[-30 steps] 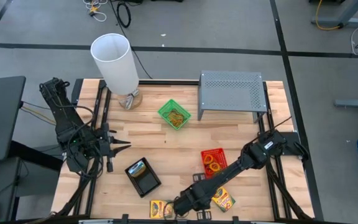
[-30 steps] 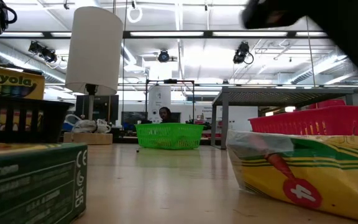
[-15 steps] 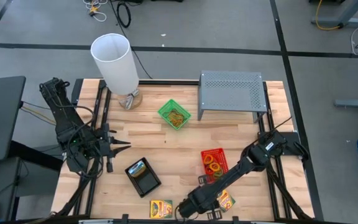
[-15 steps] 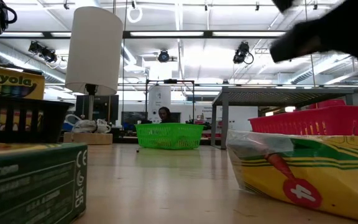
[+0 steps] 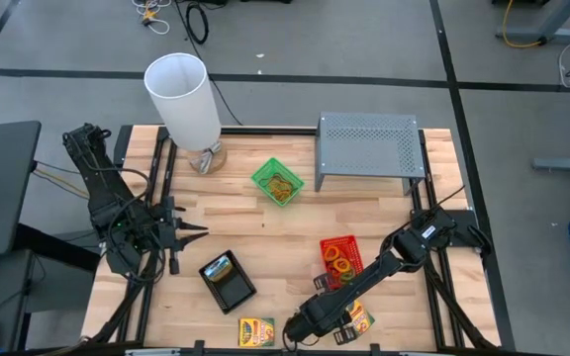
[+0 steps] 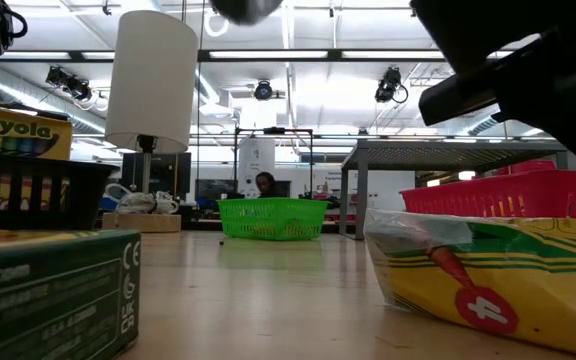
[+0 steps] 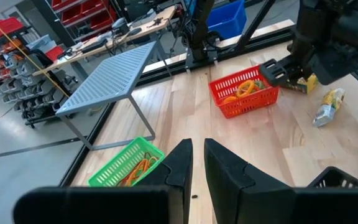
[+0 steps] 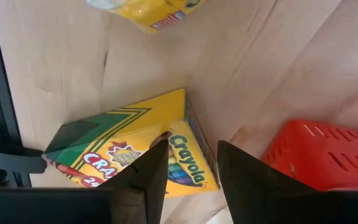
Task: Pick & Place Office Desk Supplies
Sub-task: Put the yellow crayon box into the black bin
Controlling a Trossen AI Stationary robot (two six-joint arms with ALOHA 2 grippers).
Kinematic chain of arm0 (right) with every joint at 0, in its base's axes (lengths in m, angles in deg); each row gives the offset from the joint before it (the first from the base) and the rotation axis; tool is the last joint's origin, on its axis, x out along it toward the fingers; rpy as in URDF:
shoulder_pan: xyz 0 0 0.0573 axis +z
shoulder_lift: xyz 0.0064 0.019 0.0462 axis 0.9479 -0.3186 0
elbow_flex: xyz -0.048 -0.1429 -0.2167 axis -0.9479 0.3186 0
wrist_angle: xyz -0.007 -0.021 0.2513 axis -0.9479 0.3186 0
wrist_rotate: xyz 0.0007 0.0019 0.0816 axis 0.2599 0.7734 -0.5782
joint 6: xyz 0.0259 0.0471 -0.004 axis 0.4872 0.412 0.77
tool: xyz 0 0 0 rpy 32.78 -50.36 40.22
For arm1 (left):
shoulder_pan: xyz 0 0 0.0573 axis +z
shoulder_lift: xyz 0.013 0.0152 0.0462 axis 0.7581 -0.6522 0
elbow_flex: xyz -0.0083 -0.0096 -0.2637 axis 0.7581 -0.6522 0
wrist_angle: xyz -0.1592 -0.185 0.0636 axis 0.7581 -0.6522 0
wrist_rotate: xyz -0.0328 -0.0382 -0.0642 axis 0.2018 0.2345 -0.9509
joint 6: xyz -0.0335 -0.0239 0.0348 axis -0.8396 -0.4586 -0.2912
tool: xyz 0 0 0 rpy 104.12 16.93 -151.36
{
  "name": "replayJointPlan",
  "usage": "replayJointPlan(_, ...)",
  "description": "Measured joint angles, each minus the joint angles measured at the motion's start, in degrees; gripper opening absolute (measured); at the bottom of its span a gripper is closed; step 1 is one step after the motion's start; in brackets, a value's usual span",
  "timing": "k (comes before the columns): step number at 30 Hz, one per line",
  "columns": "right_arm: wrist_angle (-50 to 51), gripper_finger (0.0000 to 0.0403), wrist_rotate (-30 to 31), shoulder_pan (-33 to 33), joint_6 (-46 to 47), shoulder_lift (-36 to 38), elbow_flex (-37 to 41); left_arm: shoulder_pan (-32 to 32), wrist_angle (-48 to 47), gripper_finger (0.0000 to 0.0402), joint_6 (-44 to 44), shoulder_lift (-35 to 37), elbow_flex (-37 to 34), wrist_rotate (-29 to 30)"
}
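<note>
While the left gripper (image 5: 198,231) is parked nearly closed and empty at the table's left side, the right gripper (image 8: 188,168) is held part-open over a crayon box (image 8: 135,152) near the front edge, just beside the red tray (image 5: 340,257); nothing is gripped.

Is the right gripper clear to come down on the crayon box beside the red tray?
Probably yes: the right gripper hangs open right over the crayon box, nothing between them. The red tray stands close beside it.
</note>
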Motion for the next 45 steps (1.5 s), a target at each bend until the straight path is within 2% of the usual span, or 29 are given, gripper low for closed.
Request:
replayJointPlan(15,-2.08,0.0139,-0.09,-0.24,-3.84,0.00,0.00,0.00,-1.49,0.0050,-1.85,0.00,-0.44,-0.09)
replayJointPlan(26,-2.38,0.0098,-0.04,-0.31,-7.53,0.00,0.00,0.00,-1.50,0.0050,-1.84,0.00,-0.44,-0.07)
replayJointPlan(33,-3.28,0.0009,-0.09,-0.33,-11.40,0.00,0.00,0.00,-1.52,0.0050,-1.84,0.00,-0.44,-0.05)
replayJointPlan(37,-3.42,0.0004,0.48,-0.33,-11.52,0.00,0.00,0.00,-1.54,0.0050,-1.84,0.00,-0.44,-0.02)
replayJointPlan(45,-2.65,0.0002,5.95,-0.33,-7.59,0.00,-0.11,0.02,-1.56,0.0050,-1.79,0.00,-0.44,0.12)
